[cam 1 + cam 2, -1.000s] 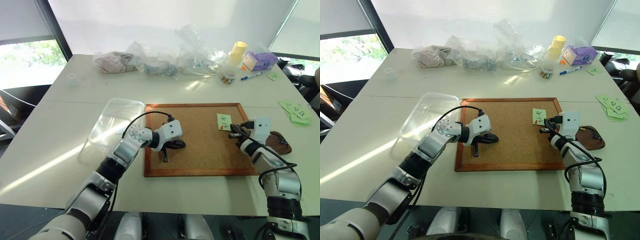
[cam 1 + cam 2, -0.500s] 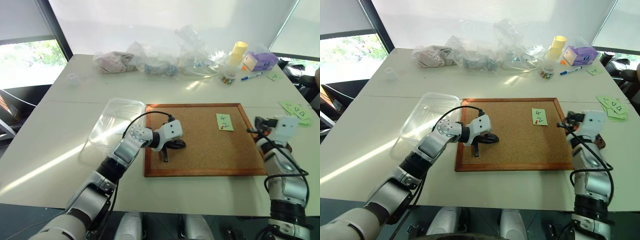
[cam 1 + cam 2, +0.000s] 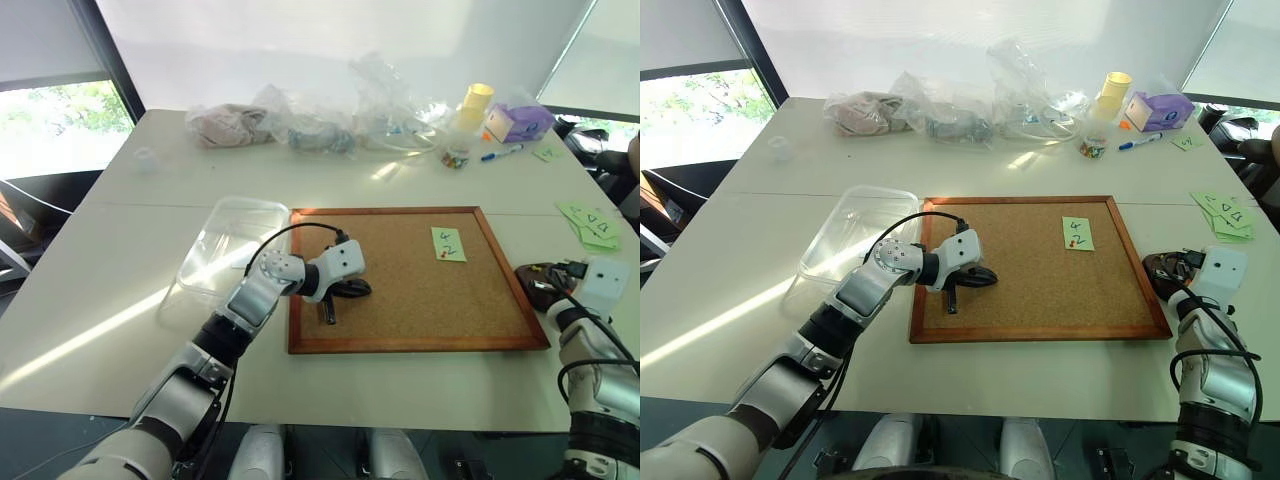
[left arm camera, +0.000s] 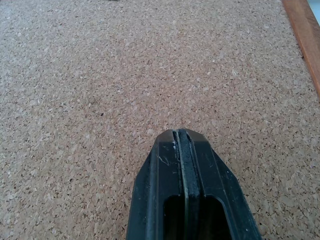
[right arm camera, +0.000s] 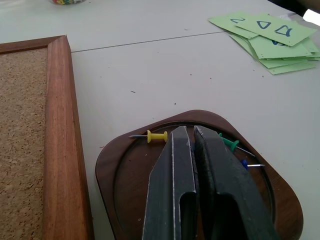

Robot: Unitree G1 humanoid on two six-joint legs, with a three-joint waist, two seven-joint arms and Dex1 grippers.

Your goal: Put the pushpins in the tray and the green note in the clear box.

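Office or meeting room: pale tabletop (image 3: 120,300), framed corkboard (image 3: 400,340), paper notes (image 3: 590,222), marker pen (image 3: 503,152), roller-blinded windows (image 3: 50,40) behind.

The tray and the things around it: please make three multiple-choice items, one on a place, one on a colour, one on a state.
1. Where is the green note?
A. in the clear box
B. on the corkboard
C. in the tray

2. Which pin colours lie in the tray?
A. yellow, green, blue
B. red, white, black
C. only orange

3. How is the left pincer?
A. wide open
B. shut on the note
C. shut, holding nothing

Answers:
1. B: the note lies on the corkboard, near its far right corner, while the clear box stands left of the board.
2. A: the right wrist view shows a yellow pushpin, a green one and a blue one in the dish.
3. C: its fingers meet over bare cork with nothing between them.
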